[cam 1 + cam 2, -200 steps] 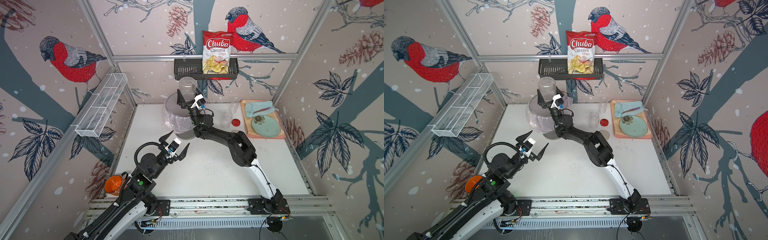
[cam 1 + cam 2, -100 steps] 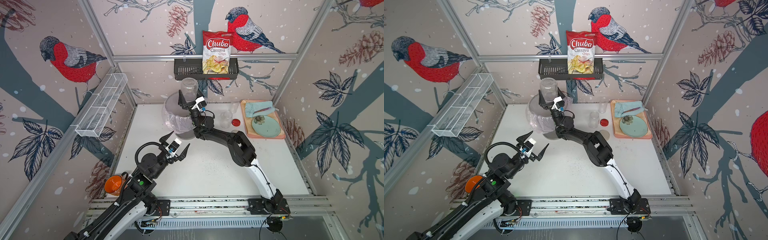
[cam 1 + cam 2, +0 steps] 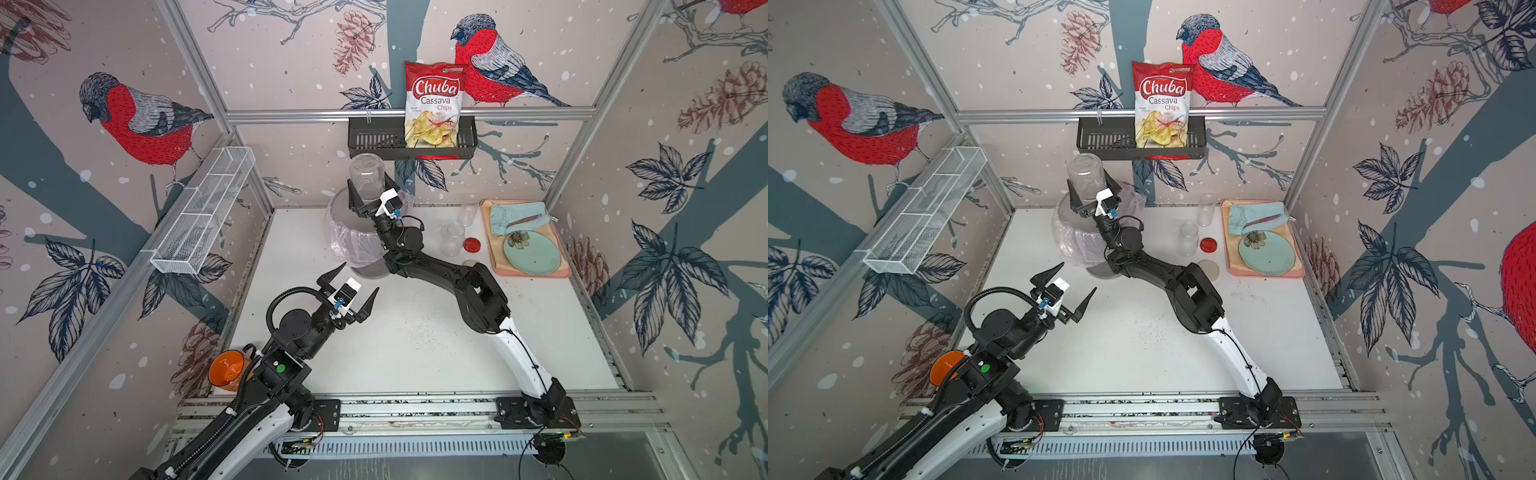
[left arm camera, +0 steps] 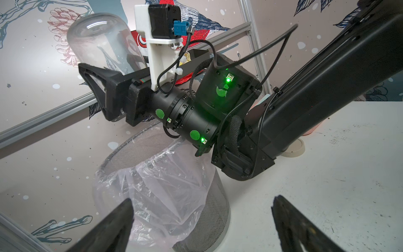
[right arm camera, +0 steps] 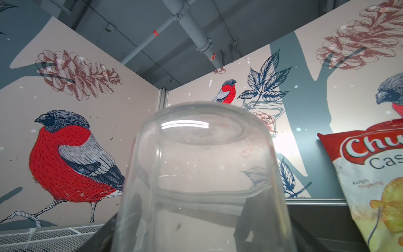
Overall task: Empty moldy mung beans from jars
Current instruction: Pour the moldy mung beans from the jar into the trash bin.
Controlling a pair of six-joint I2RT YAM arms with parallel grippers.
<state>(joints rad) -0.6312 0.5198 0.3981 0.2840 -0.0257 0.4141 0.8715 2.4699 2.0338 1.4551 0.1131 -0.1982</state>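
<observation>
**Jar Upended Over Lined Bin**

A clear jar (image 3: 366,176) is held base-up above the lined bin (image 3: 345,237) at the far left of the worktop (image 3: 415,353). It is clamped near its mouth by the right end effector (image 3: 370,200). No mung beans can be seen through its walls, and the inside of the bin is hidden in every view, so where the grains lie cannot be confirmed. The left end effector (image 3: 358,277) hangs released and empty over the near left of the worktop. Two other jars (image 3: 452,240) stand lidless and apparently empty at the far right, near a tray (image 3: 494,268), with a red lid (image 3: 472,245) lying beside them.

The pour is judged all but finished. For it to be done well, the mouth should be kept squarely above the liner's opening rather than over its far rim. The jar should be held fully inverted until any clinging grains have dropped, and any shake kept small so that nothing is flung onto the worktop. The grasp should not be loosened until the jar has been turned upright and set down — smooth walls are likely to slip.
</observation>
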